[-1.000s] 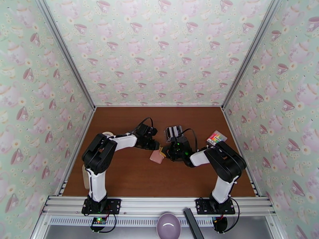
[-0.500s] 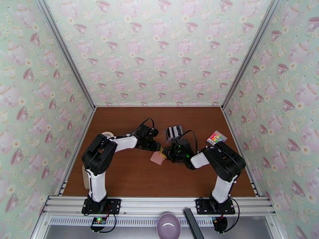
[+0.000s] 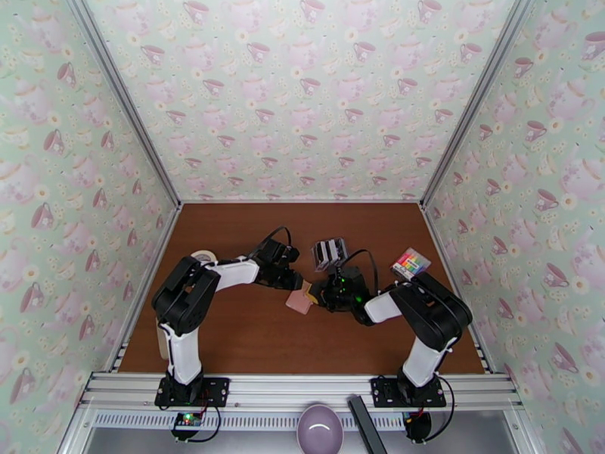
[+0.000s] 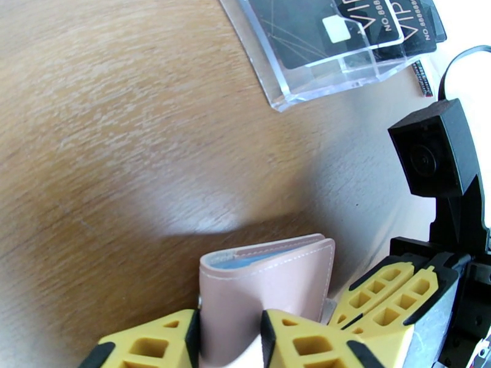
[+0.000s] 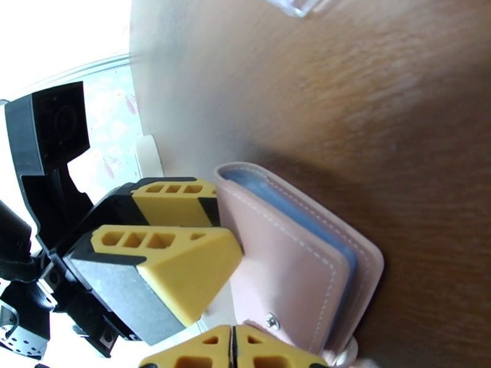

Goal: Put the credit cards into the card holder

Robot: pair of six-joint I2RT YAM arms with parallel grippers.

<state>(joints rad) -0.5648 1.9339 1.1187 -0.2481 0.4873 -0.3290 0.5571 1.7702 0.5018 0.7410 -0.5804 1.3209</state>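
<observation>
Between left jaws, card holder [image 4: 264, 289] runs off-frame (pockets mostly hidden).

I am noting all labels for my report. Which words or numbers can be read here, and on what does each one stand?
"VIP": on the front black card in the clear rack.
"NO.8888", then cut off: on the same card.
"NO.8888", further digits unclear: on the rear black card.
Small tag beside the rack: too small to read.
</observation>
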